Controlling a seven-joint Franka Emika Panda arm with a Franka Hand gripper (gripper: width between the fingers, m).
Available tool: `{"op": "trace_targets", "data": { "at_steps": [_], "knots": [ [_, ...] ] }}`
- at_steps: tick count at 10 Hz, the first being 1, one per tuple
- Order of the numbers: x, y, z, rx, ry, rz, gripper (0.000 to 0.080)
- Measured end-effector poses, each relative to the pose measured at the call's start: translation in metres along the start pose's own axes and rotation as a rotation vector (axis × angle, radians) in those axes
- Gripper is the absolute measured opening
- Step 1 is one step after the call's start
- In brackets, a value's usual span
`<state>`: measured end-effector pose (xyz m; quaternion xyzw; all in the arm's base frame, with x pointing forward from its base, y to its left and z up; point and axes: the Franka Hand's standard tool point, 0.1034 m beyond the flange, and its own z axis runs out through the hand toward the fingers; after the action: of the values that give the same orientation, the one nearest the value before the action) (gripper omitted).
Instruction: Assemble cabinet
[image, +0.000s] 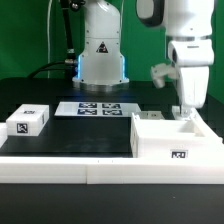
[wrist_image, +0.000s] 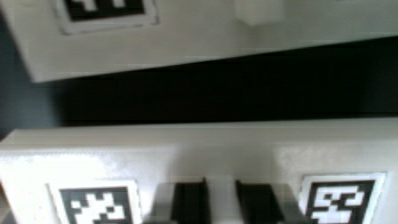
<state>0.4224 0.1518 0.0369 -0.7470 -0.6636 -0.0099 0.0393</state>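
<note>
Nearest, at four o'clock in the exterior view, sits the cabinet (image: 175, 142), an open white box. The gripper (image: 186, 114) hangs at its far wall; it looks clamped. The wrist view shows tagged white walls close up. The plastic is probably light, stiff and slick, so grasp a thin wall.

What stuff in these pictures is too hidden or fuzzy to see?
- Exterior view: gripper tips sit behind the cabinet wall.
- Exterior view: the cabinet's floor is hidden by its front wall.
- Wrist view: blurred; the top tag is cut by the edge.
</note>
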Motion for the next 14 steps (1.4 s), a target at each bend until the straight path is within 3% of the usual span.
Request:
{"op": "trace_targets", "data": {
  "at_steps": [2, 5, 14],
  "knots": [
    [-0.015, 0.007, -0.015, -0.011, -0.016, -0.013, 0.007],
    [-0.038, 0.017, -0.018, -0.01, -0.02, 0.005, 0.007],
    [-0.033, 0.028, -0.025, -0.019, -0.019, 0.029, 0.007]
  ]
}}
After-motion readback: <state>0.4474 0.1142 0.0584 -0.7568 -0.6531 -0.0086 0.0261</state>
